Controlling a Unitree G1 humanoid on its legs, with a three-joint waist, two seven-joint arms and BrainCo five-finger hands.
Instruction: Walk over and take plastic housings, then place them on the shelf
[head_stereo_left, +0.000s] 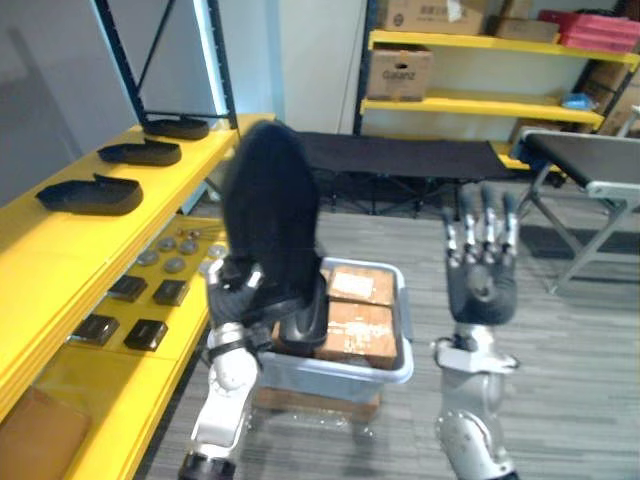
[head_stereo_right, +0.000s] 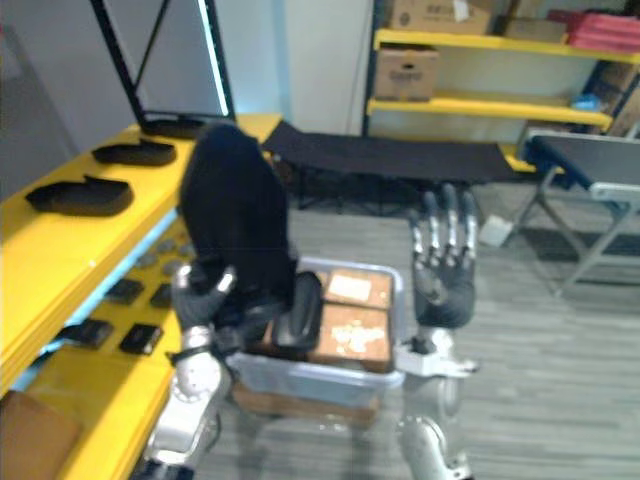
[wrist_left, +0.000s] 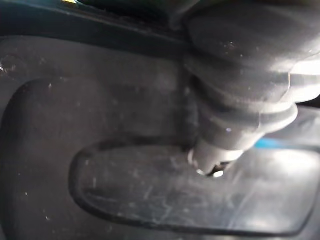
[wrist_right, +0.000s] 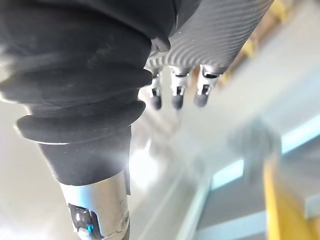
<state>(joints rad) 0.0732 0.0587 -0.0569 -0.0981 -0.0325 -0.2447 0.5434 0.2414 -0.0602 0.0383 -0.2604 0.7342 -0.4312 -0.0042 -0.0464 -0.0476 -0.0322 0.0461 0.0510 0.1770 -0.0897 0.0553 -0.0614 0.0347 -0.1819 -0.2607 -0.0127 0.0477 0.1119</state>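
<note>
Fingers of the left hand (head_stereo_left: 240, 285) curl round the lower end of a black housing (head_stereo_left: 270, 205), upright above the bin (head_stereo_left: 400, 368) beside the shelf (head_stereo_left: 60, 250). The right hand (head_stereo_left: 482, 285) is raised, fingers straight and apart. The housing looks light, stiff and slick, so grip its rim.

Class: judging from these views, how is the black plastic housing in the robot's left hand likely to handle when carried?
Probably stiff: the black plastic housing stands upright above the left hand without sagging. Likely light, as one hand holds it by its lower end. Its smooth, scuffed surface may be slippery.
</note>
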